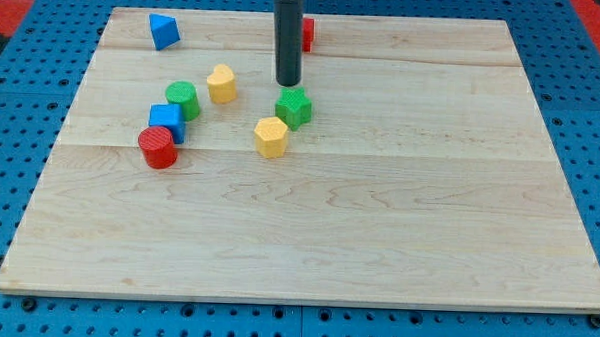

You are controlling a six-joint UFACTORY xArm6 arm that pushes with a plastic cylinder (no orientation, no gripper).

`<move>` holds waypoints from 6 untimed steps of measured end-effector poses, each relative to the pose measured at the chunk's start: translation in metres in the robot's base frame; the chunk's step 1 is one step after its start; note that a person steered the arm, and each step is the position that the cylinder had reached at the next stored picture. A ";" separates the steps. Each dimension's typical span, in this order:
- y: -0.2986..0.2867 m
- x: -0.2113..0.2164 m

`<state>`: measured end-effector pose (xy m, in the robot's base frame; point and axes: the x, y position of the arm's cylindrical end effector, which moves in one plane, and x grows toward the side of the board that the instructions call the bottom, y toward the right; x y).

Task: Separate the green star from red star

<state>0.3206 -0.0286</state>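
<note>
The green star (pixel 294 107) lies on the wooden board (pixel 379 211) a little left of centre, in the upper half. The red star (pixel 307 33) is at the view's top edge of the board, mostly hidden behind my rod. My tip (pixel 288 84) is just above the green star in the view, touching or nearly touching its top side, between the two stars.
A yellow block (pixel 271 137) sits just below-left of the green star. Another yellow block (pixel 221 84), a green cylinder (pixel 183 99), a blue cube (pixel 167 121) and a red cylinder (pixel 159 148) cluster at left. A blue triangular block (pixel 164 31) is at top left.
</note>
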 end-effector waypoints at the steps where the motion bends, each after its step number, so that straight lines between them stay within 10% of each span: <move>1: -0.012 0.022; 3: -0.094 -0.031; 5: -0.198 0.050; 6: -0.162 0.116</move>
